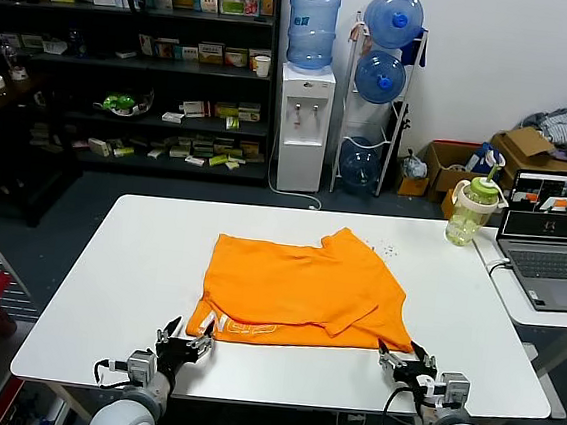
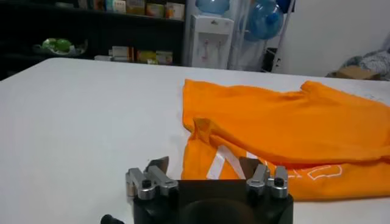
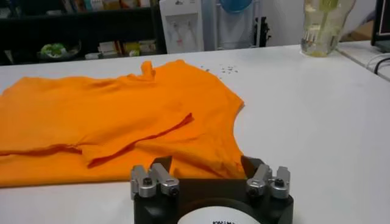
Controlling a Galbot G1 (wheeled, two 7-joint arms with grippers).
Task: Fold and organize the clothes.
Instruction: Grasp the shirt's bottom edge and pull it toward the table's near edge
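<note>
White table [image 1: 106,286] fills the lower half of the head view; the orange T-shirt [image 1: 301,290] lies on it at frame centre, partly folded, with a strip of white lettering showing along its near hem at lower centre. I judge the top layer is turned over the body, leaving the sleeve flap and near edge loose for another fold. Both arms sit at the bottom of the frame, one at each near corner of the shirt, which I read as a staging pose for pinching the hem. Left gripper [image 1: 187,343], lower left, jaws wide, holding nothing, tips just beside the lettered corner. Right gripper [image 1: 405,366], lower right, jaws also spread and empty, just short of the near right corner. Both wrist views confirm open jaws with cloth ahead, not between the fingers. Around: laptop [image 1: 552,243] on a side table at right edge; green-lidded bottle [image 1: 473,211] on the table's far right corner, well apart from the shirt; water dispenser [image 1: 306,94] and shelving [image 1: 128,57] along the top. Nothing obstructs either reach.
</note>
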